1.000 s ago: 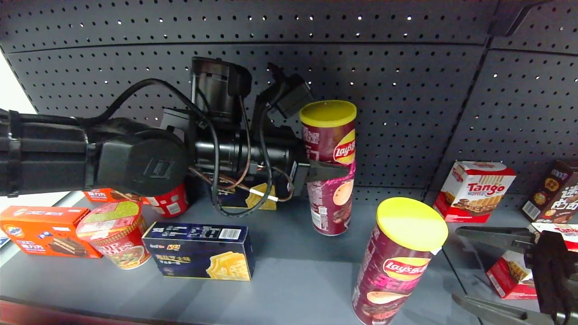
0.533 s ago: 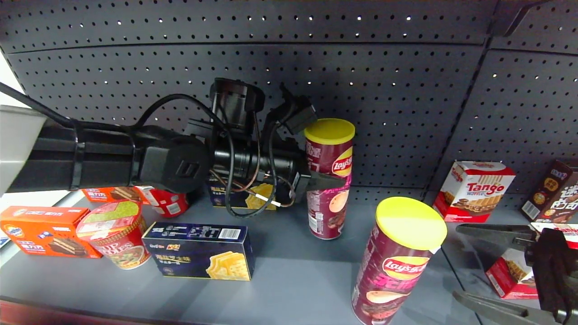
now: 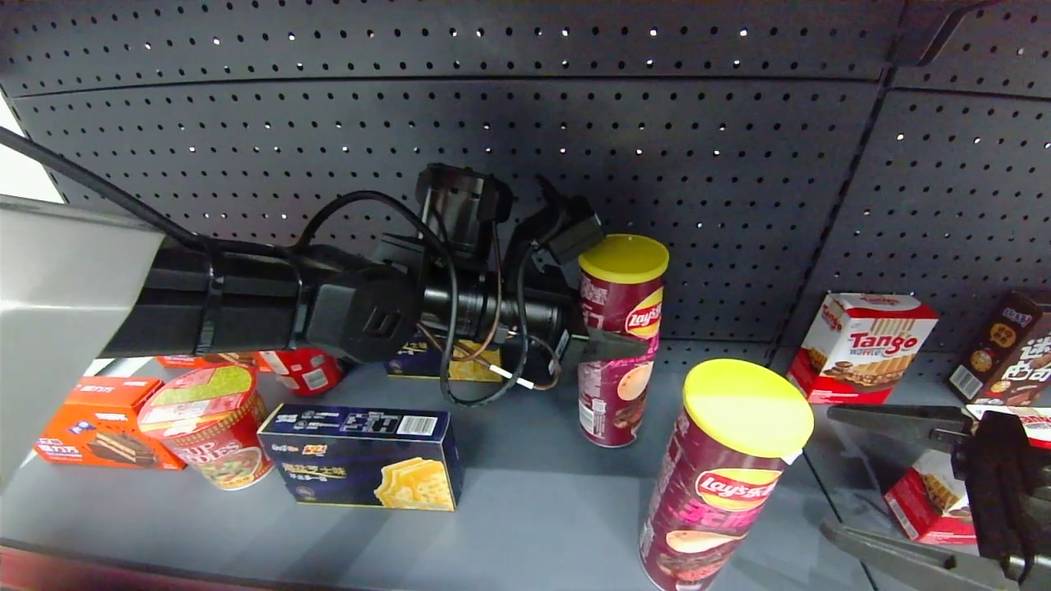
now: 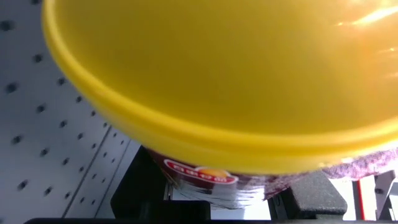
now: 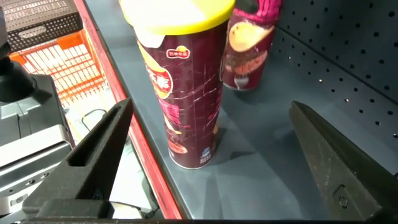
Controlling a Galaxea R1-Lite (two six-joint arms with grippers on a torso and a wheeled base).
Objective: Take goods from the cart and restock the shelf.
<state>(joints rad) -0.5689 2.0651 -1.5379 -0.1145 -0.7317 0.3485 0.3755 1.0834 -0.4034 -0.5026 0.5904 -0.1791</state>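
Note:
My left gripper [image 3: 622, 348] is shut on the middle of a maroon chips can [image 3: 621, 328] with a yellow lid. The can stands upright near the pegboard back of the grey shelf [image 3: 525, 509]. I cannot tell whether its base touches the board. In the left wrist view the lid [image 4: 217, 81] looms close, and the can body [image 4: 211, 183] sits between the dark fingers [image 4: 140, 190]. A second, identical chips can [image 3: 722, 476] stands at the shelf's front. My right gripper [image 3: 828, 474] hangs open just right of it. The right wrist view has this can [image 5: 186, 93] ahead of the right gripper's spread fingers [image 5: 99, 155].
Left on the shelf are a dark blue cracker box [image 3: 361, 455], a noodle cup [image 3: 209, 427] and an orange box [image 3: 98, 423]. Wafer boxes [image 3: 862, 345] stand at the right. An orange cart basket [image 5: 53, 62] sits below the shelf edge. Bare board lies between the two cans.
My left arm has carried the held chips can to the right, lower and farther back towards the pegboard. The right gripper and the front can have stayed put.

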